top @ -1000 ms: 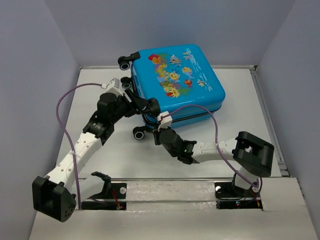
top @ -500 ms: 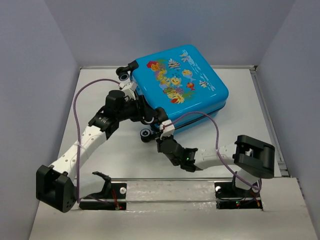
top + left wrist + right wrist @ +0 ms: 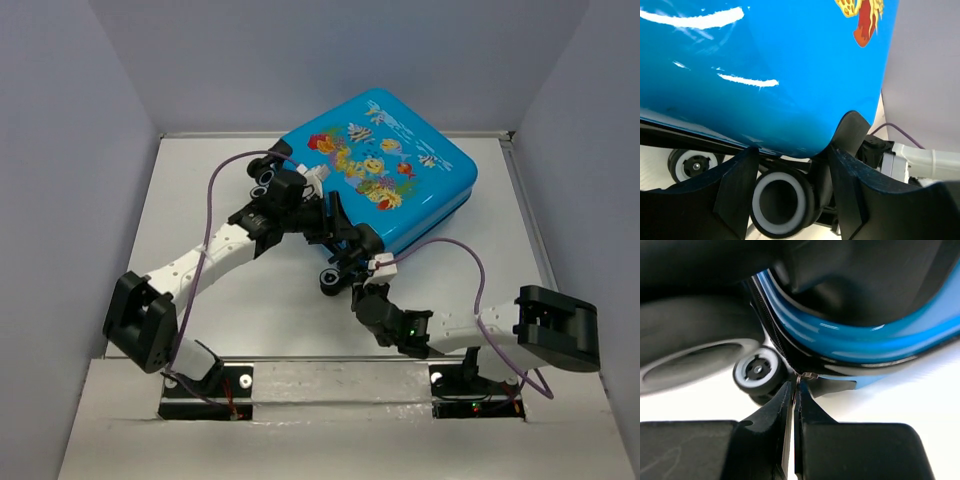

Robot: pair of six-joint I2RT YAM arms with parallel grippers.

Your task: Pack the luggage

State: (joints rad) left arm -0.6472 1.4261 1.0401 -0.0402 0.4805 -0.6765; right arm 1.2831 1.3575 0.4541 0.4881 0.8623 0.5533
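Where the suitcase (image 3: 400, 175) sits: on the far right part of the counter (image 3: 190, 215), at a slant to the counter's edges, with its fish-and-coral face up and its two halves lying together.
Far wheels (image 3: 264, 178): a pair at the suitcase's left corner, black with white rims.
Near wheel (image 3: 330, 281): at the corner closest to the arms' bases, resting near the middle of the counter.
Left arm: reaches from the near left across the counter to the suitcase's near-left side.
Left pincer (image 3: 802, 135): jaws wide apart, straddling a wheel at the suitcase's near corner. This black-and-white wheel shows between the two fingers, just below the shell. I cannot tell whether the fingers press on the wheel or only stand around it.
Right arm: bends in low from the near right, its wrist just beside the near wheel.
Right pincer (image 3: 795, 384): jaws shut tight, fingers flat against each other. The tips meet the dark zip line between the blue halves, where a small metal tab (image 3: 804, 375) shows. I cannot tell whether the tab is pinched.
Cables (image 3: 215, 185): purple, one looping over each arm.
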